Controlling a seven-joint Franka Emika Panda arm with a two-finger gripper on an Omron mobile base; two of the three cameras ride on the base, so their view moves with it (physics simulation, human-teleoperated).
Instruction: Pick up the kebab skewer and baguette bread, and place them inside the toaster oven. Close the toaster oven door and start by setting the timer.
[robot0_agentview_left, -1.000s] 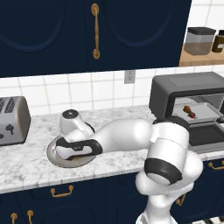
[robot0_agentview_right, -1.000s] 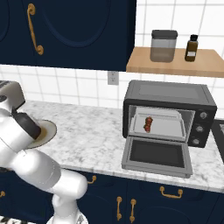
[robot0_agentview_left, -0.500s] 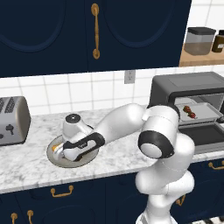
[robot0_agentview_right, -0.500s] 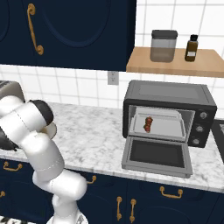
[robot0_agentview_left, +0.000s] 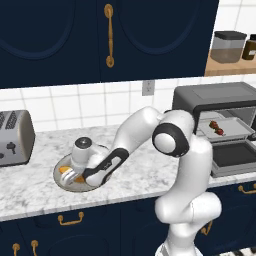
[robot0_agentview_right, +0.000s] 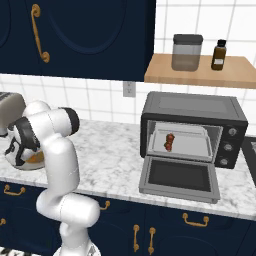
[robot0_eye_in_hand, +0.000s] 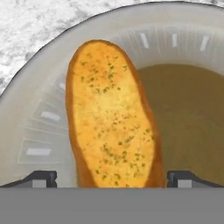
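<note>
The toaster oven (robot0_agentview_right: 192, 130), a big dark grey box, sits toward the right end of the counter (robot0_agentview_right: 110, 160) against the tiled wall, and the toaster oven door (robot0_agentview_right: 179, 178) hangs dropped flat toward the front edge, its glass panel facing up. On the metal tray inside lies the kebab skewer (robot0_agentview_right: 169, 142), a short stick with dark red and brown chunks, left of the tray's middle. Toward the left end of the counter, near the front edge, a round plate (robot0_agentview_left: 62, 177) carries the baguette bread (robot0_eye_in_hand: 111, 118), a golden-orange loaf flecked with green herbs, tapered at the far end, lying on the left part of the plate. The white arm reaches left and down from its base, elbow high, wrist bent low over the plate. The gripper (robot0_eye_in_hand: 111, 178) hovers right above the loaf with its 2 fingers spread wide, 1 on each side of the bread's near end, not clamped on it.
</note>
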